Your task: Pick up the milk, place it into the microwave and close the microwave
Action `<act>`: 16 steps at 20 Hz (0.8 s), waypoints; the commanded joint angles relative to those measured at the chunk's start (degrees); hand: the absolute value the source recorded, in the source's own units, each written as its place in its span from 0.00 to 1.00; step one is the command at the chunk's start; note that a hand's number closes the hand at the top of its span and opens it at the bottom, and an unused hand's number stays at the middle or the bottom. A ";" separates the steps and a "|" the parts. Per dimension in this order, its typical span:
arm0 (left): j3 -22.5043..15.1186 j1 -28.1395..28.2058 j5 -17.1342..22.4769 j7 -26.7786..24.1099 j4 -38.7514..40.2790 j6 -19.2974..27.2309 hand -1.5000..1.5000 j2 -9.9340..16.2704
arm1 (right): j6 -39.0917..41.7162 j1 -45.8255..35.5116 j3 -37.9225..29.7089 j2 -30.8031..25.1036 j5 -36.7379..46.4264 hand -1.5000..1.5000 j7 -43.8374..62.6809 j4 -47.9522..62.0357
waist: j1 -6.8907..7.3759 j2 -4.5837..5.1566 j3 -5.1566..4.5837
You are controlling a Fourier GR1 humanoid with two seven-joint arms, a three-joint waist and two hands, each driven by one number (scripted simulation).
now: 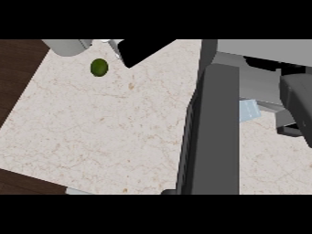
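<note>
The milk shows as a small pale blue carton just right of the open microwave door, at the mouth of the grey microwave. The door's dark edge hides its left part. My right hand hangs large and dark at the right edge, a short gap to the right of the milk and not touching it, fingers fairly straight. At the top edge stands a black and grey appliance; my left hand is not in view.
A green lime lies on the pale marble counter near the top left. Dark wooden floor borders the counter on the left. The open door stands across the counter's middle like a wall.
</note>
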 commanded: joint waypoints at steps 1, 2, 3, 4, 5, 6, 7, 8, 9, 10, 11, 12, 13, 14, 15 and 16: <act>-0.01 -1.03 -0.76 -0.34 0.80 -0.43 0.00 0.42 | 3.03 -1.00 2.29 2.58 2.19 0.00 1.58 1.59 | 0.58 -0.28 -0.26; -0.11 -1.70 -1.03 -0.17 1.70 -0.40 0.00 0.89 | 2.45 -2.46 3.13 2.43 3.09 0.00 3.61 2.01 | 0.49 -0.21 -0.38; -0.43 -1.56 -1.57 -0.38 0.98 -0.28 0.00 0.15 | 1.79 -2.43 3.93 3.03 3.93 0.00 3.58 2.14 | 0.69 -0.34 -0.36; -0.75 -1.60 -1.71 -0.17 1.45 -0.43 0.00 0.20 | 0.18 -2.57 4.59 4.40 4.62 0.00 4.12 2.47 | 0.88 -0.27 -0.40; -1.08 -1.91 -1.70 -0.33 1.61 -0.50 0.00 -0.06 | -0.64 -3.42 4.15 4.73 4.21 0.00 4.70 2.21 | 0.87 -0.26 -0.39; -0.86 -0.95 -1.96 -0.29 2.05 -1.28 0.00 0.01 | -1.54 -4.98 4.11 4.90 4.22 0.00 7.10 2.57 | 1.25 -0.75 -0.51; -0.95 -1.43 -2.97 -0.53 0.92 -0.72 0.00 -0.44 | -3.83 -4.65 4.12 6.70 4.26 0.00 7.01 2.59 | 0.86 -0.92 -0.43; -0.63 -1.64 -2.14 -0.65 1.71 -0.94 0.00 0.00 | -3.14 -5.89 3.83 5.18 4.00 0.00 7.97 2.30 | 1.18 -0.69 -0.44; -1.25 -1.32 -1.96 0.32 1.67 -0.46 0.00 0.08 | -4.97 -6.25 3.96 7.70 4.12 0.00 8.64 2.51 | 0.67 -1.14 -0.42; -1.78 -1.65 -2.97 -0.31 1.91 -0.98 0.00 -0.68 | -4.16 -7.69 3.91 6.99 4.08 0.00 9.46 2.18 | 0.22 -1.12 -0.49; -2.17 -2.09 -2.81 0.25 2.35 -0.82 0.00 -0.18 | -6.85 -7.42 4.15 8.89 4.35 0.00 9.04 2.04 | 0.24 -0.86 -0.46; -2.22 -2.14 -3.07 -0.37 3.21 -1.61 0.00 -0.47 | -6.48 -7.69 3.66 9.25 3.86 0.00 9.72 2.18 | -0.15 -0.96 -0.52; -2.26 -1.90 -2.08 0.17 3.87 -1.40 0.00 -0.17 | -6.26 -8.15 3.70 9.39 3.92 0.00 10.02 2.13 | 0.10 -0.93 -0.50; -1.82 -0.98 -2.66 0.12 3.19 -2.00 0.00 0.01 | -6.36 -8.26 3.59 9.60 3.84 0.00 8.81 1.33 | -0.04 -1.43 -0.46; -2.63 -1.32 -3.61 0.37 2.53 -1.75 0.00 -0.39 | -5.65 -8.51 3.98 9.11 4.30 0.00 8.77 1.34 | -0.58 -1.35 -0.41; -1.68 -1.82 -2.79 0.08 4.07 -1.91 0.00 0.46 | -7.06 -7.61 3.37 11.55 3.73 0.00 7.17 0.86 | -0.62 -1.30 -0.41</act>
